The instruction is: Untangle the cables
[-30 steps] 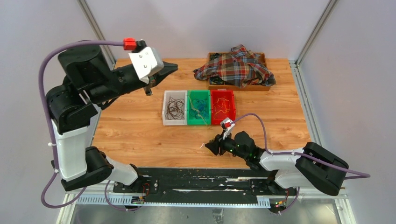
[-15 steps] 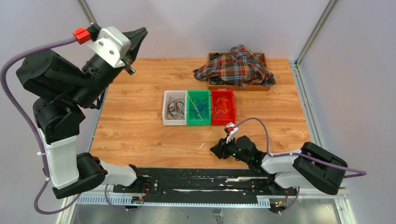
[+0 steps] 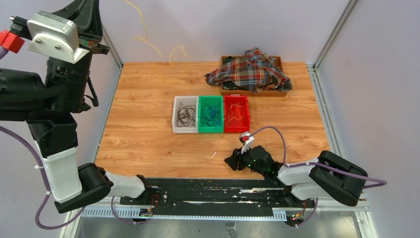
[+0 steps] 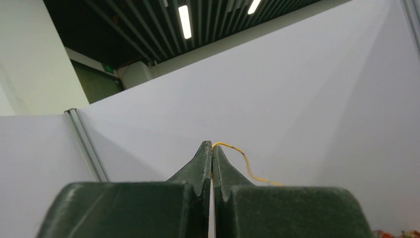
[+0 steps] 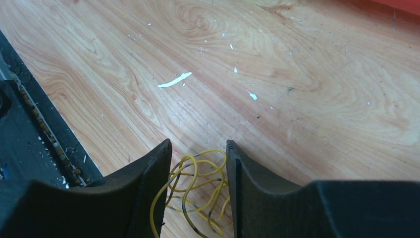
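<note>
Two grippers are being shown in very different spots right now. The left gripper point(image 4: 212, 148) is being held way up off the table point(image 3: 143, 136), out at about 10 o'clock in the overhead view. Its jaws are pressed flat together, and a yellow cable point(image 4: 241, 159) is being pinched right at the tips. The right gripper point(image 5: 198, 146) is being kept low near the 6 o'clock edge with its jaws roughly halfway apart. A small tangle point(image 5: 195, 181) of yellow and darker strands is being straddled on the wood, not squeezed as far as can be told.

Handling-wise, these cables are being judged as super light and springy: thin wire curling in the air rather than hanging straight. Nothing fragile, but slippery-thin, so a pinch at the very fingertips is being called for. Ideally that's on a free end or an outer loop, not the knotty middle.

View differences: the pinch itself is being shown only by the left wrist cam, while just faint yellow wisps are being picked up overhead around 11 o'clock. The tangle is being caught only by the right wrist cam. Sorted cables are being seen only from above: dark ones in the white bin point(image 3: 174, 118), blue in the green bin point(image 3: 210, 131), yellow-orange in the red bin point(image 3: 247, 117). A plaid shirt point(image 3: 250, 72) is lying at 1 o'clock.
</note>
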